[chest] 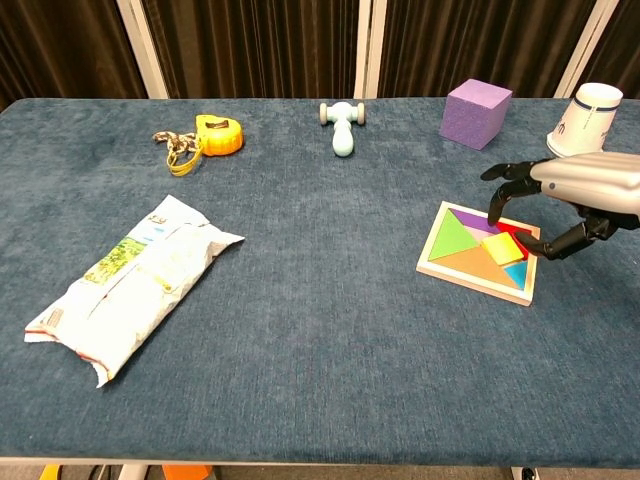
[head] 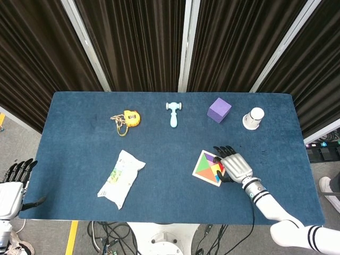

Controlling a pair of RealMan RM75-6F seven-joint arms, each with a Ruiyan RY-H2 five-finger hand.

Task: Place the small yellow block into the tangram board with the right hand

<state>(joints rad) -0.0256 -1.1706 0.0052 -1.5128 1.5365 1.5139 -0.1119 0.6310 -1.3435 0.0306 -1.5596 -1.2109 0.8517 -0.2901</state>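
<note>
The right hand hovers over the right half of the square wooden tangram board, at the right of centre in the chest view, its dark fingers spread and curled downward with the thumb reaching in from the lower right. Whether any fingertip touches the small yellow block I cannot tell; nothing seems clamped in the hand. That small yellow block lies inside the tangram board among the green, purple, orange, red and blue pieces, though it looks slightly askew, so it may not be fully seated in its slot.

The likely trouble from here: if the block sits proud of its neighbours, a finger brushing it on the way up could flip it out or nudge the adjoining pieces, and a downward press off its centre could tip it on edge.

Further out in the chest view, a purple cube and a white paper cup standing upside down occupy the upper right, a pale blue toy hammer the upper middle, a yellow tape measure the upper left, and a white plastic snack bag the lower left. In the head view the left hand waits off the blue table at the lower left, fingers apart, holding nothing.
</note>
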